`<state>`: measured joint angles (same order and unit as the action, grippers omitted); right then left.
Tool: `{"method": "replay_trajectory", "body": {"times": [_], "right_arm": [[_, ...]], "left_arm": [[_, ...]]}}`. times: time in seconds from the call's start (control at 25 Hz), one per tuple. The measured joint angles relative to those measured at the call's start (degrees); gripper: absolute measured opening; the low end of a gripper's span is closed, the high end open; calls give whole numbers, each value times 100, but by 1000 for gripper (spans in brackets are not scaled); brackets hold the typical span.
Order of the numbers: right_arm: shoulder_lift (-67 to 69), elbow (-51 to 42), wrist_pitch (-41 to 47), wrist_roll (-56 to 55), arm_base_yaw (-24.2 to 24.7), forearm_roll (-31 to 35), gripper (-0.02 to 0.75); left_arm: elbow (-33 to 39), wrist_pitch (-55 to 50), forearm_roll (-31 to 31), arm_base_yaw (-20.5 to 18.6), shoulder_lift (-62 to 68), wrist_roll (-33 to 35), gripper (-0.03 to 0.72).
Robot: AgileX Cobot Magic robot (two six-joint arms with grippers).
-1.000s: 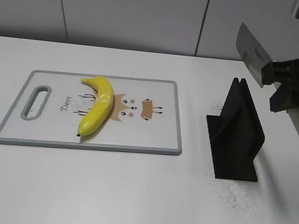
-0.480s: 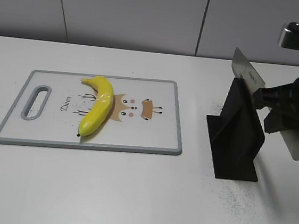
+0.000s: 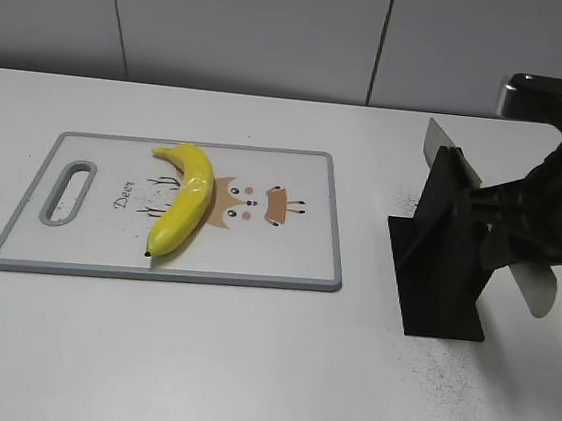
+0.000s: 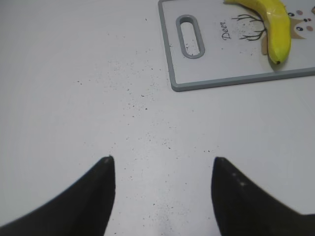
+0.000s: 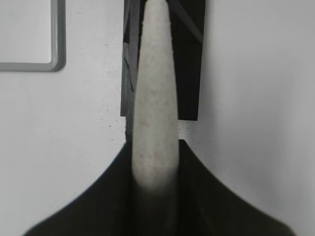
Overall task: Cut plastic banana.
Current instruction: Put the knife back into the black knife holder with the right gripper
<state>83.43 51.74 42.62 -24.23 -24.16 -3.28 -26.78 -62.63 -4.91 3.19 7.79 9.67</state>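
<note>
Knife at the rack, plastic banana (image 3: 182,210) waiting on the cutting board (image 3: 286,261).

The right gripper (image 5: 153,164) is clamped on the pale handle of a knife (image 3: 452,153), whose blade sits in the slot of the black knife stand (image 3: 444,253), apparently partway in. The left gripper (image 4: 162,169) hangs spread apart and empty over the white table (image 3: 244,368); the banana lies at its 1 o'clock, across the board's middle.
</note>
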Motion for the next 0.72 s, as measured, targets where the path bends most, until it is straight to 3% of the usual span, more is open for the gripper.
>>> {"method": "replay_trajectory", "body": {"times": [0.4,0.52,0.72], "right_arm": [[149,0,-134,-12,2,115,171],[149,0,-134,-12,7,109,296],[155,0,-174,-12,6,154,613]], "left_arm": [[6,6,6,0,-798,-20,576],[6,11,6,0,-804,-25,576],[6,11,6,0,-804,-25,576]]}}
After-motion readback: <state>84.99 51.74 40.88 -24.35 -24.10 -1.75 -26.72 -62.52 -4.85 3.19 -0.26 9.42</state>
